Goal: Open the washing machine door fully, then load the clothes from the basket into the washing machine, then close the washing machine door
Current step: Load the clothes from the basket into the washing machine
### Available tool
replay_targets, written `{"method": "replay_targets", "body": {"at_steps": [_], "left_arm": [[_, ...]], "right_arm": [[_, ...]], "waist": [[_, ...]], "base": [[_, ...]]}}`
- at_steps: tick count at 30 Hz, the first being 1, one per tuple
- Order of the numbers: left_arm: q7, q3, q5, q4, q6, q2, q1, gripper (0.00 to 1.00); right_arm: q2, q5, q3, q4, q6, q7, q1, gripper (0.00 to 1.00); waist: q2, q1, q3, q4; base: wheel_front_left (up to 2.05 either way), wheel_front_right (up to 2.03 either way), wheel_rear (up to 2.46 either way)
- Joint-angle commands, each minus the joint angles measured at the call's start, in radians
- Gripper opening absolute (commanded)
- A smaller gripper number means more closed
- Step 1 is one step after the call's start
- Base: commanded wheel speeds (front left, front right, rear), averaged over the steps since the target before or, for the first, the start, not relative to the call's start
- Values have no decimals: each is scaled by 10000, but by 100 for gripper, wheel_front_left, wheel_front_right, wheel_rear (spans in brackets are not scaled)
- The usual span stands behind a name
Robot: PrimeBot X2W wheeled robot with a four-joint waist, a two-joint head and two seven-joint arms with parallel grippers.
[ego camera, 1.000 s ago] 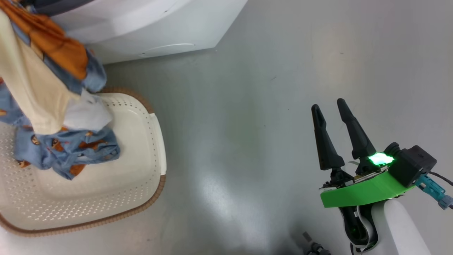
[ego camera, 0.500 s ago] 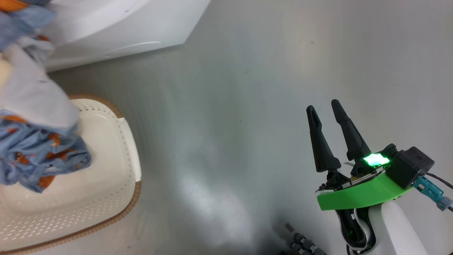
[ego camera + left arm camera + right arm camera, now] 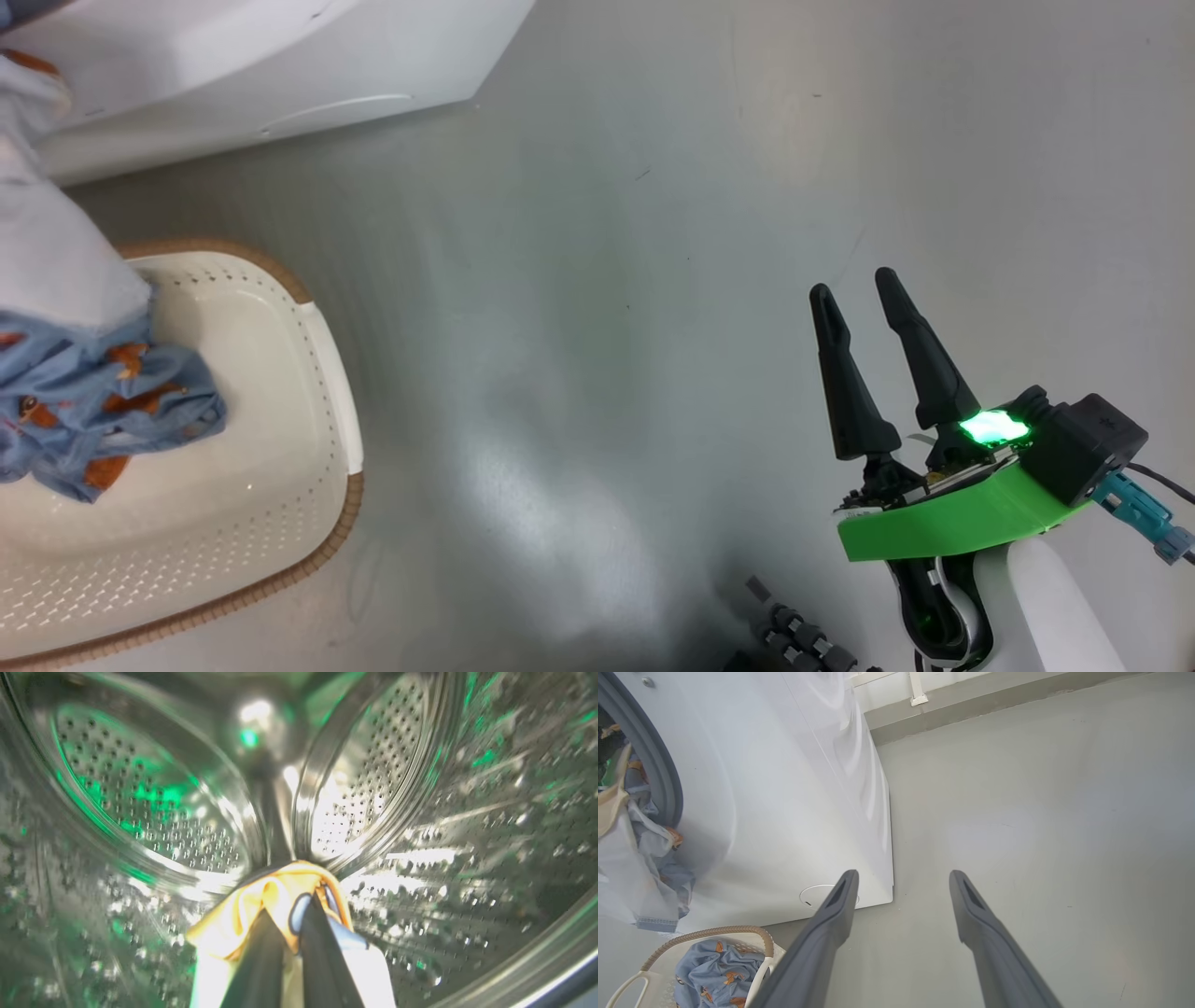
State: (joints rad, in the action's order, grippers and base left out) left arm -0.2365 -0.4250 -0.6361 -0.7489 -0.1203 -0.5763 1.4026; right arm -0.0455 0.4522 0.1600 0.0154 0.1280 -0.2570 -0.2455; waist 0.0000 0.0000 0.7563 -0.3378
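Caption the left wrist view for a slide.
Left gripper, shut on the clothes, carries them inside the washing machine.

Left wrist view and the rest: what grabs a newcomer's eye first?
The shiny perforated steel drum, lit green, surrounds the left gripper, jaws shut on a yellow-cream piece of the clothes. In the head view the clothes trail down at the left into the basket, while the right gripper hangs open over grey floor at lower right.
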Motion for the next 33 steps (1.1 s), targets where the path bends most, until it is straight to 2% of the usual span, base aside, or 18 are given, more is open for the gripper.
{"method": "replay_targets", "body": {"at_steps": [1,12,19,33], "left_arm": [[335,-16,45,-129,-63,-327,-6,100],[273,-444,-263,-814,-97,-107,93,100],[133,-822,-629,-665,-101,-100,-117,100],[-31,-1163,-1210,-14,-103,-543,-1054,100]], "right_arm": [[-47,149,221,144,27,-48,250,100],[-47,42,183,54,27,-48,137,100],[-47,-27,165,50,27,-48,171,100],[-47,37,75,-43,27,-48,124,100]], "waist": [[0,0,28,89],[0,0,-63,329],[0,0,-188,455],[0,0,-406,705]], "base": [[0,0,0],[0,0,0],[0,0,0],[0,0,0]]}}
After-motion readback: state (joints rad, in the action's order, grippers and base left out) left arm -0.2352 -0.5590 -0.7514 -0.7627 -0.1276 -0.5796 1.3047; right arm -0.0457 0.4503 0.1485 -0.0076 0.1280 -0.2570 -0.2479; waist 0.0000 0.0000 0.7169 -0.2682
